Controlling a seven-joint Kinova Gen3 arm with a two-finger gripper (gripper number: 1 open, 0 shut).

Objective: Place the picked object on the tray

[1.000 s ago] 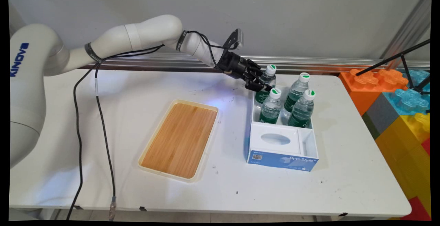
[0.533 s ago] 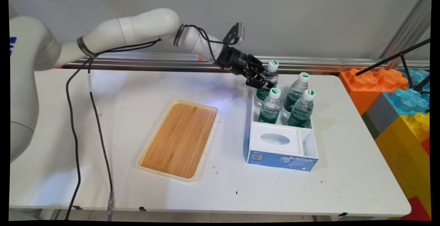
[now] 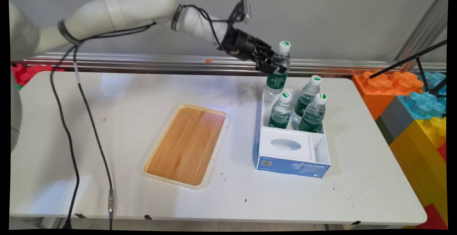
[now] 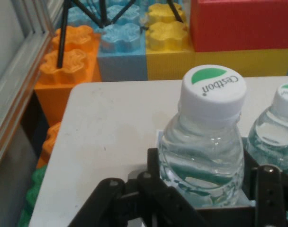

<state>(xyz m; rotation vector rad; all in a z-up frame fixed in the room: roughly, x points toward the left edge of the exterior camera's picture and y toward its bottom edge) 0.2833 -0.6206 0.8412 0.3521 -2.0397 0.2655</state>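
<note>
Since a second ago the arm has risen and taken one bottle (image 3: 277, 71) up with it: that bottle stood low in the box's far-left corner, now its base hangs at about rim level, over that same corner, still close to the three others. Bench (image 3: 357, 192) is otherwise unchanged: wooden tray (image 3: 186, 145) well left of the box, box (image 3: 292, 149) near the right side, toy bricks (image 3: 410, 95) off the right end. Gripper (image 3: 274, 69) comes in from the upper left, tilted, jaws closed on the bottle's upper body just under the shoulder; hand view shows the fingers (image 4: 269, 189) either side of the clear wall, cap (image 4: 211, 85) standing well above them. To do this lift well, as I judge it: go straight up until the base is fully clear of the rim and of the neighbours' caps before any sideways move, since the remaining bottles (image 3: 301, 108) stand packed together and a swing could knock them. Keep the grip steady; the wall is thin plastic and looks likely to flex. Bottle itself: small, clear, full of water, green label around the middle, white cap with a green patch and "Cestbon" printed on top. It hangs near upright, leaning slightly.
</note>
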